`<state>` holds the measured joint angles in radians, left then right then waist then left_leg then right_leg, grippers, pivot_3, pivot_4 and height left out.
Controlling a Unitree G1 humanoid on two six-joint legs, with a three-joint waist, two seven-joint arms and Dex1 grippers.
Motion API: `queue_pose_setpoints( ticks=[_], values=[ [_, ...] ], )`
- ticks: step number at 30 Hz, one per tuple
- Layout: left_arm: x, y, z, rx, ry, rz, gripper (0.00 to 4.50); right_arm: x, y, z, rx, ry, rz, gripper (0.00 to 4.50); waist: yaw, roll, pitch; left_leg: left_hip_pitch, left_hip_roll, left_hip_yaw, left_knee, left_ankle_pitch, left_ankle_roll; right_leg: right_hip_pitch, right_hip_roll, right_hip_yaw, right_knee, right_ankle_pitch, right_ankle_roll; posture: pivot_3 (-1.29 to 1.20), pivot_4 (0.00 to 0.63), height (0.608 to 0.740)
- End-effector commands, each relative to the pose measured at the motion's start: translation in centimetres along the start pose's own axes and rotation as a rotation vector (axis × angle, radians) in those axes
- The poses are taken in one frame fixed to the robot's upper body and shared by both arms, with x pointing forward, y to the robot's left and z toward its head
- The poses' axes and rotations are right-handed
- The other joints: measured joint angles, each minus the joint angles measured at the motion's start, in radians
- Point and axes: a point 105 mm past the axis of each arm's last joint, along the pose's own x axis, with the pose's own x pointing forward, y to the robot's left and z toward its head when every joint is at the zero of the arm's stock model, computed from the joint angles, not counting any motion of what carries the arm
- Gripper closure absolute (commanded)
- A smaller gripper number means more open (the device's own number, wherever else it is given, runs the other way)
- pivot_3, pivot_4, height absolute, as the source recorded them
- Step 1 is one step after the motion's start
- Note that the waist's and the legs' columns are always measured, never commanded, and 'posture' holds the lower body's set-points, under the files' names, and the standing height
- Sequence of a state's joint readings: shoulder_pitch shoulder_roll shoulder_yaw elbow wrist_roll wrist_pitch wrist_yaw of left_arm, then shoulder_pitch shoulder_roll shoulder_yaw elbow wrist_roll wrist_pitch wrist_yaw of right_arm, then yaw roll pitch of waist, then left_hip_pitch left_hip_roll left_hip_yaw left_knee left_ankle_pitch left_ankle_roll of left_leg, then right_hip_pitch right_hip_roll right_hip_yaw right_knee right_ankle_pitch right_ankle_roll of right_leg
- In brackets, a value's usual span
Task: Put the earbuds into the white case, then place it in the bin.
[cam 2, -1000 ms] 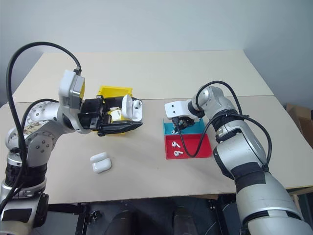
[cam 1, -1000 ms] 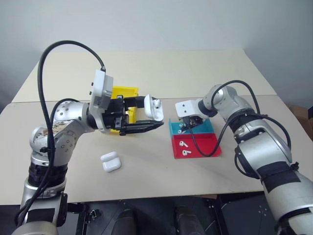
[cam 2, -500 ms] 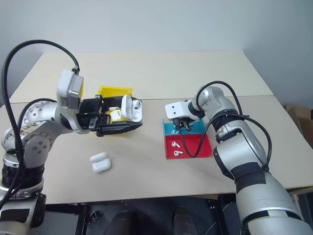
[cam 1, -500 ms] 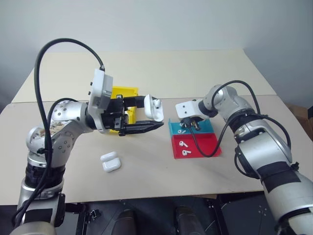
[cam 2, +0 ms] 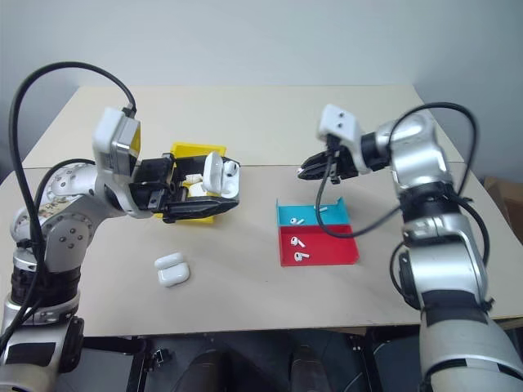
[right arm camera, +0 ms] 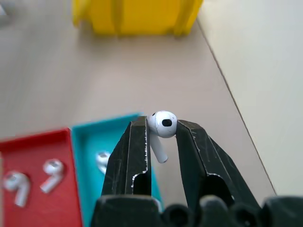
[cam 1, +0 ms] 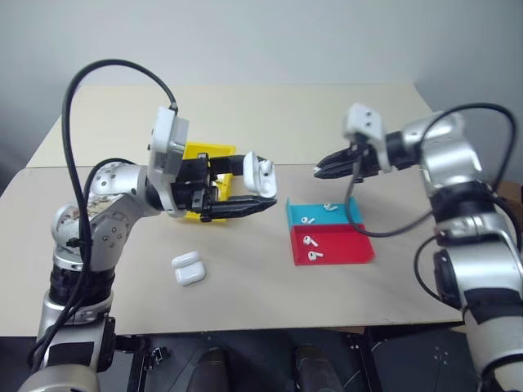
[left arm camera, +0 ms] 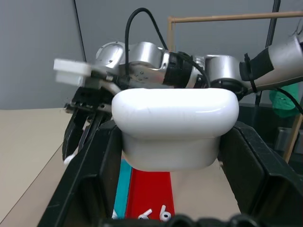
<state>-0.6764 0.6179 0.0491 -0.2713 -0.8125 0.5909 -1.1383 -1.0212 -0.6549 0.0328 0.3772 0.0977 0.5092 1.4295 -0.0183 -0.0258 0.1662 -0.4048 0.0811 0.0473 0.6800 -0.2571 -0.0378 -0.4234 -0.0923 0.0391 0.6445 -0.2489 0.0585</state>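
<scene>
White earbud [right arm camera: 162, 125] between right jaws.

Beige table [cam 1: 327, 114] against plain grey wall [cam 1: 261, 37]

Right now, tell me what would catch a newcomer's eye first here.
The left gripper holds an open white case in the air, just in front of the yellow bin. Across from it, the right gripper is raised above the blue tray with a single earbud pinched between its fingertips. Beside the blue tray lies a red tray with two earbuds, and two closed cases lie near the table's front.
</scene>
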Motion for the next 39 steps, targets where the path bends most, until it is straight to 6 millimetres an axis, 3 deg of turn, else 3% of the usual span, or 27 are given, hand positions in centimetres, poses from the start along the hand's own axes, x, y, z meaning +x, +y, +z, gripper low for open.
queue_pose_setpoints(
  ticks=[1,6,12,19,39],
  values=[
    [0.5,-0.2,1.0,0.037,-0.028,-0.035,1.72,-4.1,3.2,4.9,0.063,-0.283,-0.011,3.9,0.005,0.0,0.0,0.0,0.0,0.0,0.0,0.0,0.0,0.0,0.0,0.0,0.0,0.0,0.0,0.0,0.15,0.74],
    [1.2,-0.3,1.2,0.032,-0.037,-0.058,1.72,-6.4,7.6,6.8,0.107,-0.463,-0.009,3.9,0.006,0.0,0.0,0.001,0.0,-0.001,0.0,-0.001,0.001,0.002,0.0,0.0,0.0,0.0,0.0,0.0,0.15,0.74],
    [2.5,-0.6,1.1,0.01,-0.055,-0.1,1.72,-4.8,11.3,9.3,0.062,-0.564,0.013,3.9,0.003,0.0,0.0,0.003,0.0,-0.001,0.0,-0.001,0.001,0.002,0.001,0.001,-0.003,0.0,0.0,0.0,0.15,0.74],
    [3.3,-0.3,1.2,0.008,-0.066,-0.111,1.72,-3.4,12.7,10.1,0.091,-0.614,0.046,3.9,0.004,0.0,0.0,0.001,0.0,-0.001,0.0,-0.001,0.002,0.002,0.0,0.0,-0.002,0.0,0.0,0.0,0.15,0.74],
    [3.1,-0.1,1.2,0.017,-0.062,-0.1,1.72,-1.7,14.1,9.0,0.11,-0.547,0.067,3.9,0.004,0.0,0.0,0.0,0.0,-0.002,0.0,-0.001,0.002,0.002,0.0,0.0,-0.003,0.0,0.0,0.0,0.15,0.74]
  ],
)
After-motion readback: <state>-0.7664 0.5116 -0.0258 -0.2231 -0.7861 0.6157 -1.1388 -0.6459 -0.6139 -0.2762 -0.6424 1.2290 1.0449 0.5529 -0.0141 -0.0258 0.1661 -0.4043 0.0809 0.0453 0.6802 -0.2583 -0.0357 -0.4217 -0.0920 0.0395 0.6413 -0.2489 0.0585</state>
